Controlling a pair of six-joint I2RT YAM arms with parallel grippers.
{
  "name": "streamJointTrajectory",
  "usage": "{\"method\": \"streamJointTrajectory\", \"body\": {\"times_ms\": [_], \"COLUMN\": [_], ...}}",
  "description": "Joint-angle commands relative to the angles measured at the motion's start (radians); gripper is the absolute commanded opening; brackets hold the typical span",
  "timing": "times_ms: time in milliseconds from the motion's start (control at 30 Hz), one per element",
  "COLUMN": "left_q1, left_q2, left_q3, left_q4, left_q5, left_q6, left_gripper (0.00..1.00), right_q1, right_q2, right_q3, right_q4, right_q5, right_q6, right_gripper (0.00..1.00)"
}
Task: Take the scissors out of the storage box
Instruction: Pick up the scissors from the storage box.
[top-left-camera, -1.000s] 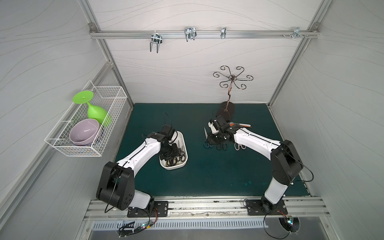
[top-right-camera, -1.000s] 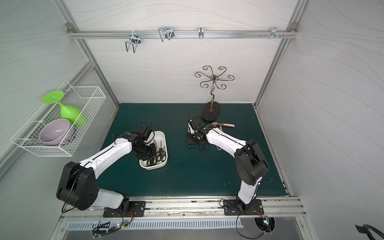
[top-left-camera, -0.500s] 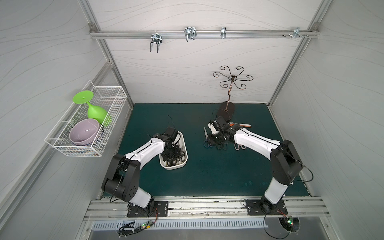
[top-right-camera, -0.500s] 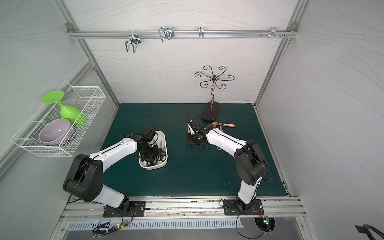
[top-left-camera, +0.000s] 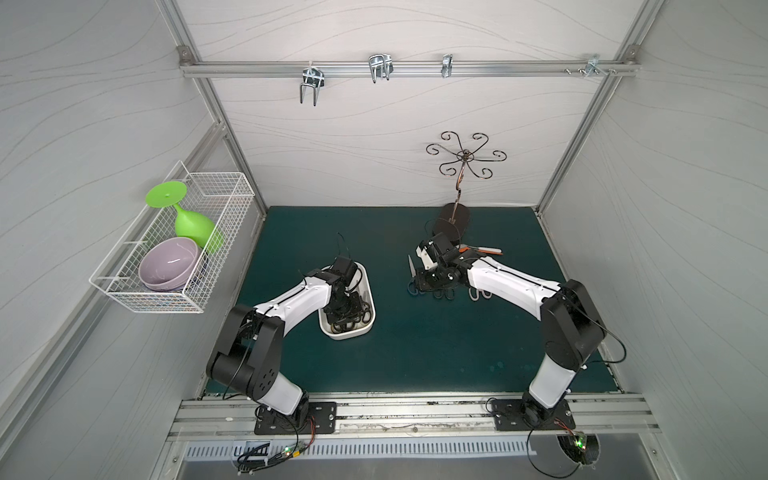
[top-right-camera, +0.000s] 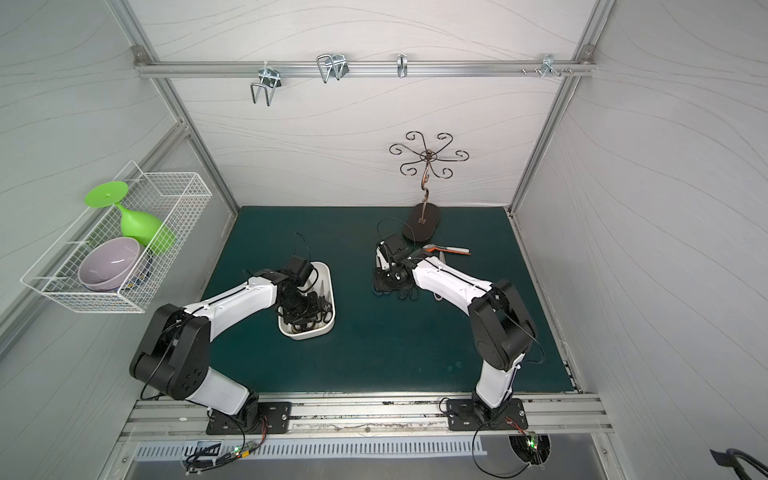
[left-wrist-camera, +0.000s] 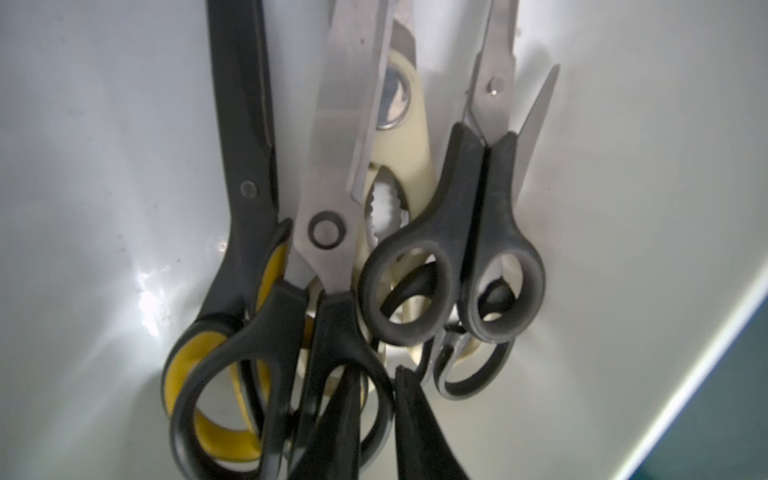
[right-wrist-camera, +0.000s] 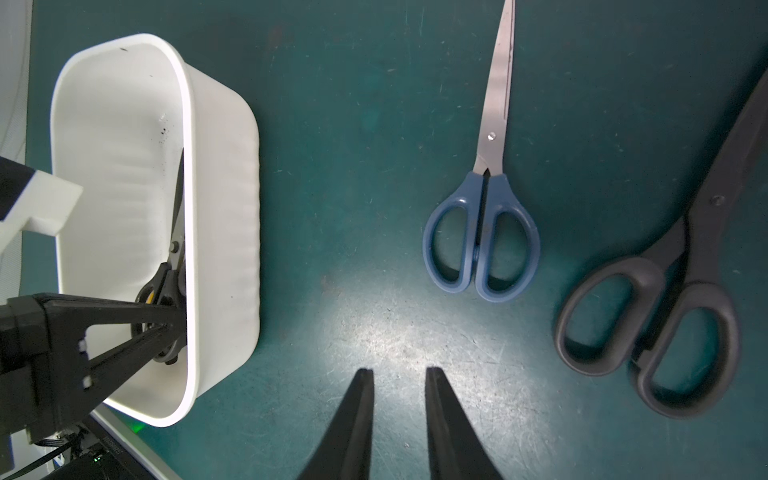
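Left gripper (left-wrist-camera: 378, 374) deep in the box (left-wrist-camera: 623, 208), jaws pinched narrow on a black scissors (left-wrist-camera: 332, 166) handle to lift it — right gripper (right-wrist-camera: 399, 372) hangs slightly open, empty.

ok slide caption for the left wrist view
Left gripper at a black handle among scissors piled in the white storage box

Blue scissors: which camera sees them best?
The right wrist view. There the blue scissors show nearly whole and close up, lying flat on the green mat with their blades shut. In a top view they look tiny and are mostly hidden. The left wrist view does not show them.
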Motion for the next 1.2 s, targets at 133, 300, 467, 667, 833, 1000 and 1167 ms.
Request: {"method": "streamJointTrajectory", "body": {"times_ms": [133,300,467,667,833,1000,1167], "left_q1": [-0.007,-0.007,-0.007,-0.007,-0.007,-0.007,-0.007], "left_q2": [-0.001,-0.015,-0.045,-0.087,-0.111,-0.137,-0.131], "left_q3": [0.007,0.024,0.073,0.107,0.11,0.141,0.204], "left_q4": [0.004,-0.023,-0.066,-0.102,-0.11,-0.109,-0.099], "left_q5": [-0.02,-0.043,-0.066,-0.081,-0.08,-0.081,-0.069], "left_q6": [0.001,0.008,0.016,0.001,-0.02,-0.046,-0.063], "left_gripper": [0.03,0.0,0.0,0.0,0.0,0.0,0.0], "right_q1": [-0.005,-0.004,-0.005,-0.005,-0.004,-0.011,-0.043], "right_q2": [-0.02,-0.023,-0.022,-0.021,-0.019,-0.027,-0.04], "right_q3": [-0.006,-0.01,-0.012,-0.014,-0.011,-0.01,-0.011], "right_q4": [-0.009,-0.01,-0.008,-0.007,-0.005,-0.003,-0.007], "right_q5": [-0.013,-0.013,-0.014,-0.018,-0.02,-0.012,-0.02], "right_q6": [-0.006,-0.006,-0.005,-0.006,-0.005,-0.006,-0.013], "right_gripper": [0.27,0.27,0.27,0.27,0.27,0.27,0.27]}}
